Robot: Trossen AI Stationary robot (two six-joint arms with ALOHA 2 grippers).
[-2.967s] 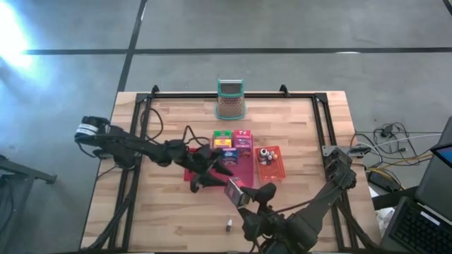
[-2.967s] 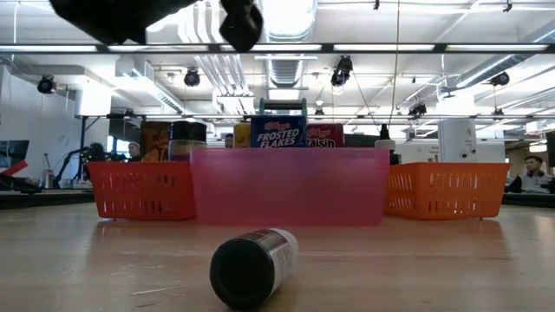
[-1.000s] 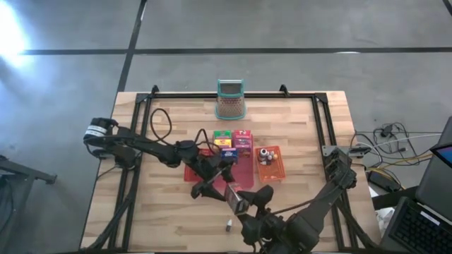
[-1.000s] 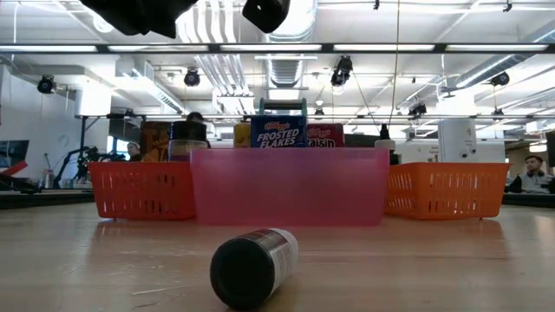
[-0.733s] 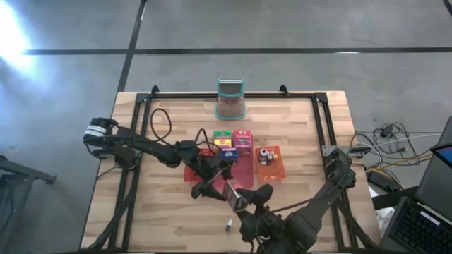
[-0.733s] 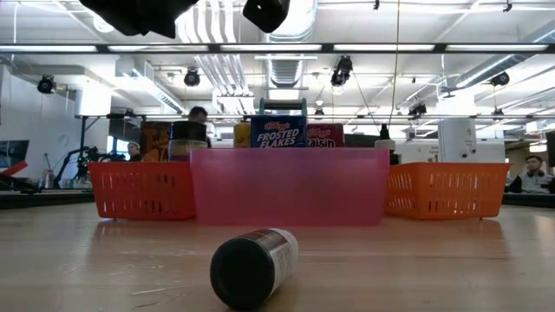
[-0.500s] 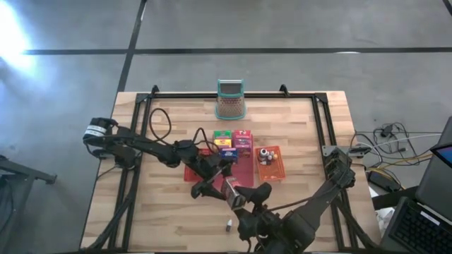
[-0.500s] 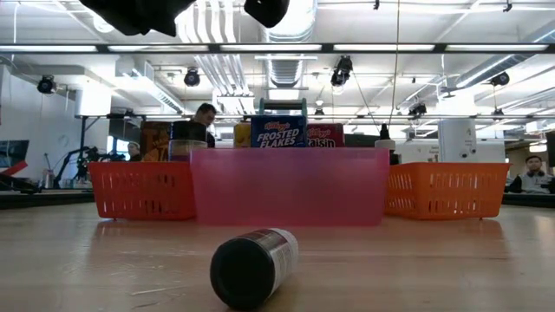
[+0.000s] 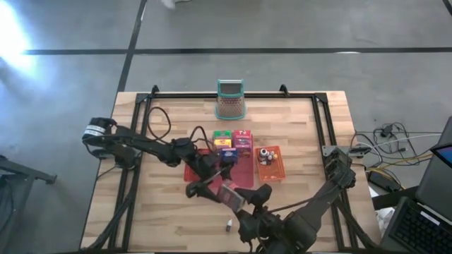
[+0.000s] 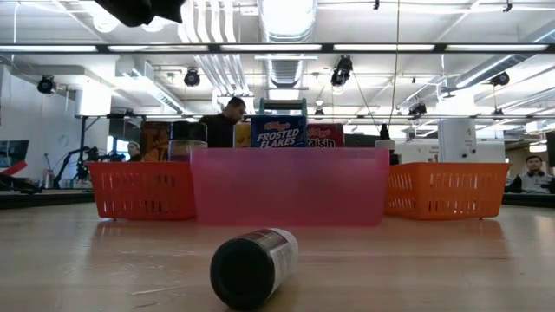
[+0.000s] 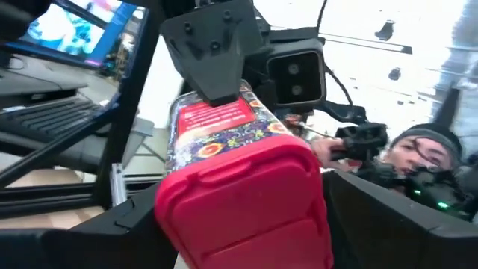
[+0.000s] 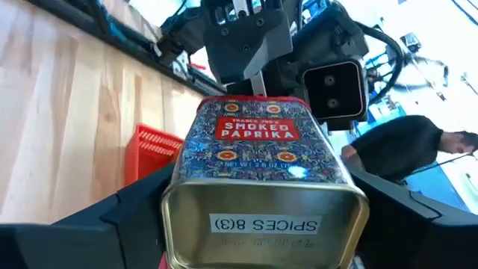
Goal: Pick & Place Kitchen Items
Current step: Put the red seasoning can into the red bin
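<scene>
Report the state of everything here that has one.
Smoked paprika tin with red lid: lid on, in the air, lying lengthwise between both hands.
Right hand: shut on the tin's base end.
Left hand: at the tin's lid end.
Small dark-capped bottle: capped, lying on its side on the table.
Small colourful boxes: closed, in the red tray.
Tiny jars: capped, upright in the orange tray.

Robotics lab or workshop: bare grey concrete floor [image 9: 296, 28] with dark seam lines, exposed ceiling ducts [image 10: 286, 22] and strip lights, black metal frame [image 9: 233, 94] on a light wooden tabletop [image 9: 162, 219], loose cables [image 9: 392, 134], open laptop [image 9: 424, 212], seated person [image 10: 531, 173] at far benches.
</scene>
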